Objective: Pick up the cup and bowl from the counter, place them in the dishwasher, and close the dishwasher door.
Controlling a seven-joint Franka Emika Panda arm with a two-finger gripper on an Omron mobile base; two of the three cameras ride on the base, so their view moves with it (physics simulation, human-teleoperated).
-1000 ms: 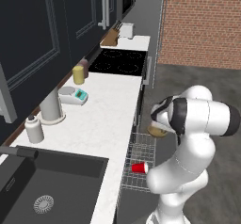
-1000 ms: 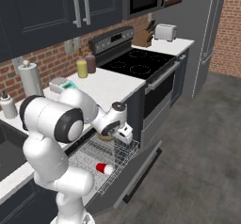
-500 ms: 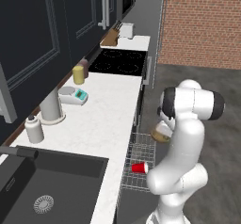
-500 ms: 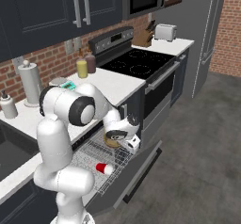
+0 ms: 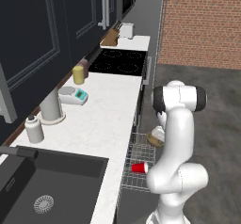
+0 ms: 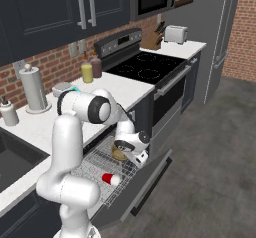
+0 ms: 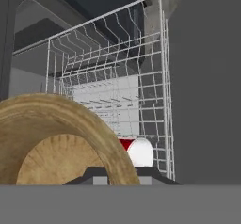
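While the gripper (image 6: 131, 151) hangs over the pulled-out wire rack (image 6: 95, 167) of the dishwasher (image 5: 134, 190), its jaws are clamped on the rim of the wooden bowl (image 7: 56, 140), held tilted above the wires. Lower in the rack, the red cup (image 6: 110, 179) lies on its side. Beside the rack, the dishwasher door (image 6: 150, 179) hangs open.

Bowl (image 7: 61, 138) is rendered as tan wood with matt, visible grain. Cup (image 6: 110, 179) looks like glossy red plastic with a white inside. Wire rack (image 7: 141, 77) is seen as thin grey metal. Counter (image 5: 101, 119) reads as smooth white stone, faintly speckled. Dishwasher door (image 6: 150, 182) appears flat, dark and matt.
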